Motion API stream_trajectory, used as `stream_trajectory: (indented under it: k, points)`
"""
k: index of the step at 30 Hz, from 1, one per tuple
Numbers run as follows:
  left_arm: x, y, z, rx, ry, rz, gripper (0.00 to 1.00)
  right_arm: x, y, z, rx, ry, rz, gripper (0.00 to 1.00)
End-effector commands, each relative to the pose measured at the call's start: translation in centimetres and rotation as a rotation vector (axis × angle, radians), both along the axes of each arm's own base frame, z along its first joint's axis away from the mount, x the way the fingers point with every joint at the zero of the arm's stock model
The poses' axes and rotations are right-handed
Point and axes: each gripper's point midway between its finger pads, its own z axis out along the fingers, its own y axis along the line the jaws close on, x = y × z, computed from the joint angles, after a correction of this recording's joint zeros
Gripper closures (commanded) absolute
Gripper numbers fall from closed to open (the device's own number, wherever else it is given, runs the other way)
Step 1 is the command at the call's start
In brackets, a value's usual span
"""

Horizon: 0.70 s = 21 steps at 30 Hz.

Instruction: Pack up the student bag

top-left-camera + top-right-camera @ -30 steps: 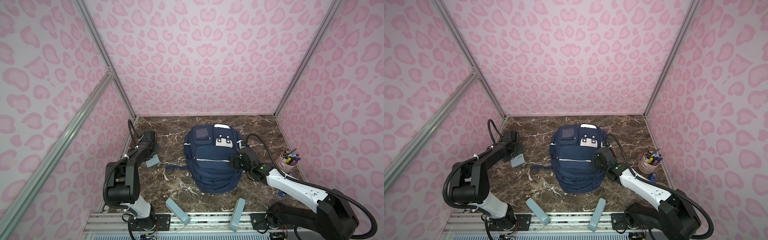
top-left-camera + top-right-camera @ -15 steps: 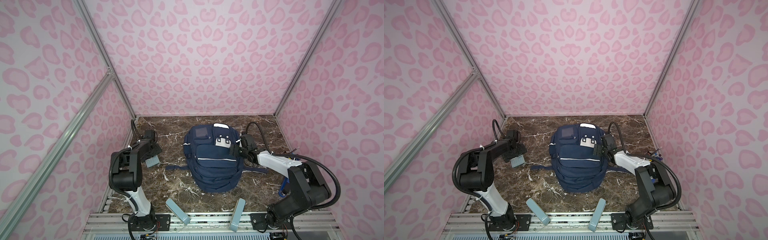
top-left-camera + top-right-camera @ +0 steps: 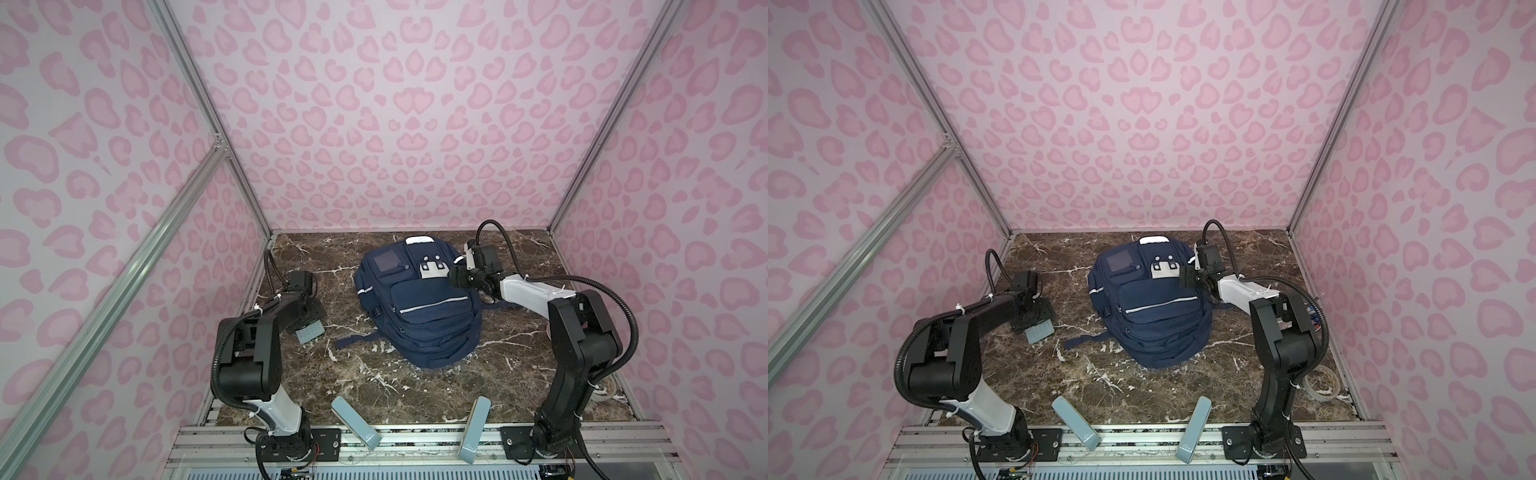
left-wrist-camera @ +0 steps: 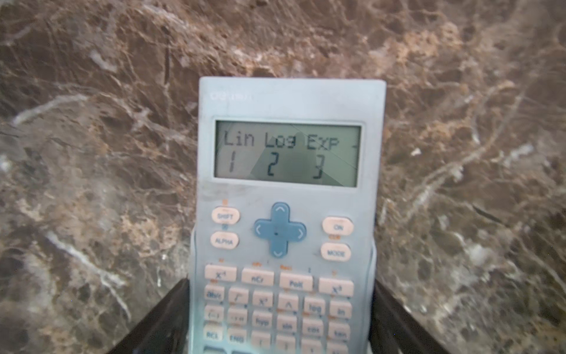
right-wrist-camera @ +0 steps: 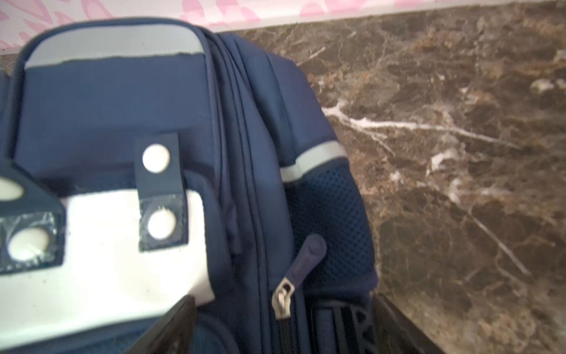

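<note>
So far, nothing appears packed: bag (image 3: 415,307) lies flat, centre of table (image 3: 519,353); right gripper (image 5: 282,306), jaws spread, hovers at its zipper (image 5: 309,254); left gripper (image 4: 281,282) straddles calculator (image 4: 288,184), grip uncertain. Unzipping and loading remain.

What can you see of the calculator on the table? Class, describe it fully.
The calculator is a pale blue plastic scientific model with peach keys, a darker blue cross-shaped pad and a grey screen reading Lin Log Exp over 1 2 3. It lies flat, face up, on the marble table, left of the student bag and apart from it. The left gripper straddles its keypad end; contact is unclear.
</note>
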Motion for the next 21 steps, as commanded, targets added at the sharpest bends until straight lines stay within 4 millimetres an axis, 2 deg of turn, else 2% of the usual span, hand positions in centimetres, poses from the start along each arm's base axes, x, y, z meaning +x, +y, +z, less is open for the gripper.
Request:
stream_trajectory:
  k: [1, 4, 7, 9, 13, 15, 17, 21]
  points:
    - [-2.8, -4.7, -1.7, -0.197, 0.061, -0.054, 0.38, 0.8, 0.0, 0.4, -0.054, -0.011, 0.036, 0.09]
    - [-3.8, -6.3, -1.6, -0.184, 0.060, -0.089, 0.38, 1.2, 0.3, 2.1, -0.033, -0.051, 0.043, 0.06]
    - [-4.7, -6.7, -1.2, -0.191, 0.057, -0.104, 0.38, 0.1, 1.3, 4.4, -0.010, -0.080, 0.069, 0.04]
    - [-4.9, -6.9, -0.9, -0.205, 0.044, -0.105, 0.38, -1.6, 2.5, 6.0, -0.016, -0.098, 0.094, 0.02]
    - [-4.8, -8.9, -0.2, -0.303, 0.008, -0.145, 0.31, -6.7, 6.0, 8.3, -0.093, -0.167, 0.148, 0.02]
    - [-4.7, -8.9, -0.1, -0.302, 0.001, -0.150, 0.31, -8.6, 7.9, 8.8, -0.112, -0.205, 0.193, 0.02]
    - [-4.8, -8.7, -0.4, -0.293, 0.012, -0.151, 0.29, -10.2, 9.8, 8.6, -0.109, -0.166, 0.284, 0.01]
    - [-4.8, -9.1, -0.6, -0.266, 0.029, -0.167, 0.21, -12.8, 13.5, 7.9, 0.044, -0.019, 0.398, 0.01]
